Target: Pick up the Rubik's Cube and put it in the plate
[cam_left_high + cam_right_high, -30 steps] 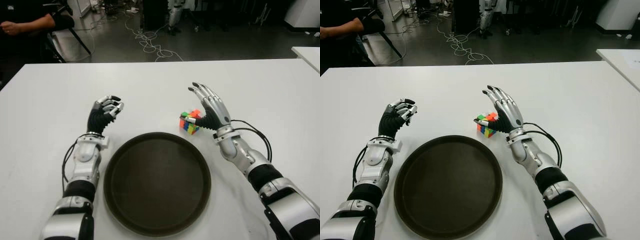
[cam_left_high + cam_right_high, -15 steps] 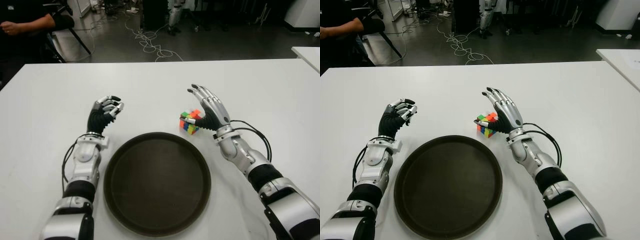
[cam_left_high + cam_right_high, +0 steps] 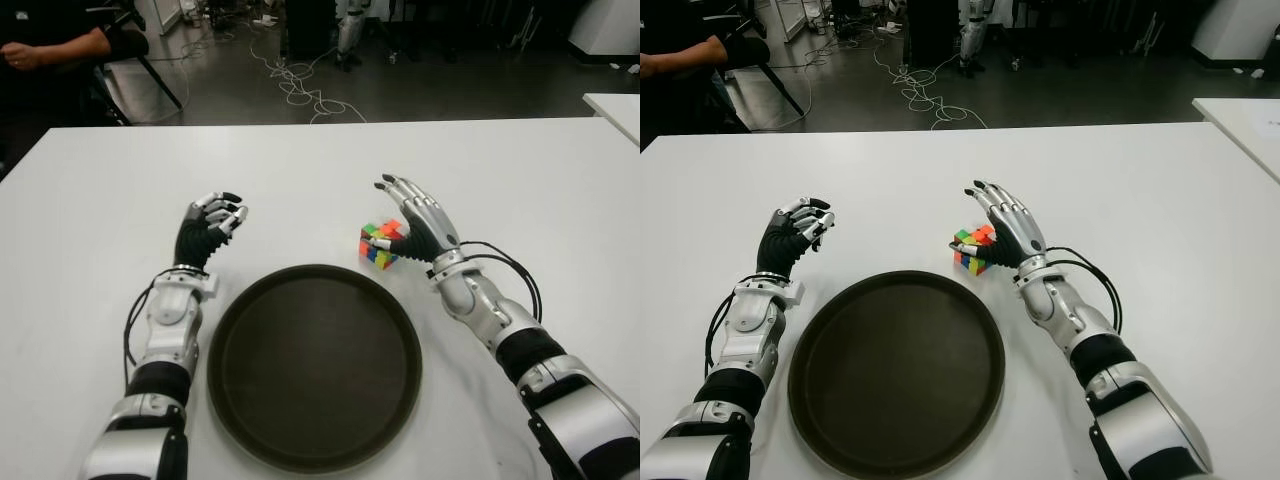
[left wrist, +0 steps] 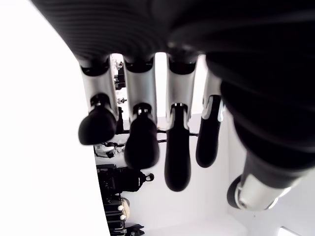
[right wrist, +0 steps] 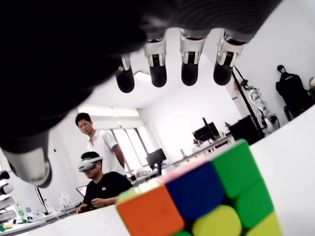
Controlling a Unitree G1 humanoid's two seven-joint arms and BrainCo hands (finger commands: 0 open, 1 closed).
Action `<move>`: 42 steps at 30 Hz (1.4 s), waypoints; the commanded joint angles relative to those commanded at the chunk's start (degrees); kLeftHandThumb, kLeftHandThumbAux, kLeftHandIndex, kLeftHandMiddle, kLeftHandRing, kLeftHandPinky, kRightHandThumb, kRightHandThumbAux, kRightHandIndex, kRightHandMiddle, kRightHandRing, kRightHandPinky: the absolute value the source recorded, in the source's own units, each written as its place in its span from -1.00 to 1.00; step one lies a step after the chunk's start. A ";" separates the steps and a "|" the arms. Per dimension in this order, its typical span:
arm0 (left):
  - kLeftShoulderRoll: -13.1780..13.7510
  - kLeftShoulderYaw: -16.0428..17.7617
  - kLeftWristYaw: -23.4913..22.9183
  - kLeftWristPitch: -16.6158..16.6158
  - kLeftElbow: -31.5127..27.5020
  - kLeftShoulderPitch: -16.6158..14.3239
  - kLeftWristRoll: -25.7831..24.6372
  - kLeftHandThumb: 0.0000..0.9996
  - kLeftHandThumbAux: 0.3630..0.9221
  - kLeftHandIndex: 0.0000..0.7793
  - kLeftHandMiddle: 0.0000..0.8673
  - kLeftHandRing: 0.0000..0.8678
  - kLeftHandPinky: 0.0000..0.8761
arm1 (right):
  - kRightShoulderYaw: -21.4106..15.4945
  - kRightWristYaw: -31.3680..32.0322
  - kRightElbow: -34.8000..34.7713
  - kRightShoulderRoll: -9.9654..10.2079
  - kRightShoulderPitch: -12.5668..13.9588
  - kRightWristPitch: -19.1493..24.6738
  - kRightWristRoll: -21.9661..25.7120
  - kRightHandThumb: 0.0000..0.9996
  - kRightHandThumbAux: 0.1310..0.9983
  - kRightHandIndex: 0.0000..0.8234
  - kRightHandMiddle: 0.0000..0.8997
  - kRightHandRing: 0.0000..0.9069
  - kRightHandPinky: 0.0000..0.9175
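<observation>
Since a second ago the right hand (image 3: 415, 222) has dipped lower beside the Rubik's Cube (image 3: 380, 243), fingers spread and holding nothing; the left hand (image 3: 208, 228) shows left of the plate (image 3: 313, 365), loosely curled and empty. Sitting on the table (image 3: 300, 170) just beyond the plate's far rim, the cube could be nudged away or slip if the fingers close off-centre.

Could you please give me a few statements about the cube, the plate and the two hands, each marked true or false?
1. The Rubik's Cube sits on the white table, outside the plate. True.
2. The right hand is closed tightly around the cube. False: its fingers are spread open beside the cube, not gripping it.
3. The plate holds nothing. True.
4. The left hand holds the cube. False: it holds nothing and shows left of the plate.
5. The cube lies beyond the plate's far rim. True.
</observation>
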 joint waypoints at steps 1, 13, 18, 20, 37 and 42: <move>-0.02 0.01 0.01 -0.02 0.00 0.00 -0.03 0.69 0.07 0.06 0.32 0.68 0.74 | 0.01 0.43 0.28 0.08 -0.07 0.14 0.13 -0.63 -0.10 -1.00 -1.00 -0.96 -0.79; -0.20 -0.01 0.10 0.30 -0.18 0.08 -0.05 0.69 0.07 0.06 0.33 0.70 0.76 | -0.38 4.46 3.18 0.80 -1.08 0.71 2.37 -0.88 -0.06 -0.94 -0.95 -0.87 -0.76; -0.23 -0.15 -0.01 0.46 -0.79 0.29 -0.01 0.69 0.07 0.06 0.34 0.71 0.77 | -0.50 5.36 4.13 1.03 -1.41 0.29 3.22 -0.91 -0.05 -0.93 -0.91 -0.85 -0.76; -0.22 -0.19 -0.02 0.51 -0.93 0.34 0.02 0.69 0.07 0.06 0.34 0.72 0.77 | -0.46 5.48 4.35 1.06 -1.50 0.19 3.40 -0.92 -0.05 -0.92 -0.90 -0.84 -0.77; -0.52 -0.33 0.19 1.16 -2.27 0.91 -0.09 0.69 0.07 0.06 0.33 0.70 0.75 | -0.15 6.19 5.47 1.19 -1.75 0.11 4.10 -0.96 -0.06 -0.91 -0.90 -0.81 -0.67; -0.58 -0.26 0.01 1.13 -2.28 0.89 -0.36 0.69 0.07 0.06 0.33 0.70 0.77 | -0.21 6.26 5.71 1.28 -1.81 0.02 4.22 -0.96 -0.04 -0.89 -0.86 -0.76 -0.63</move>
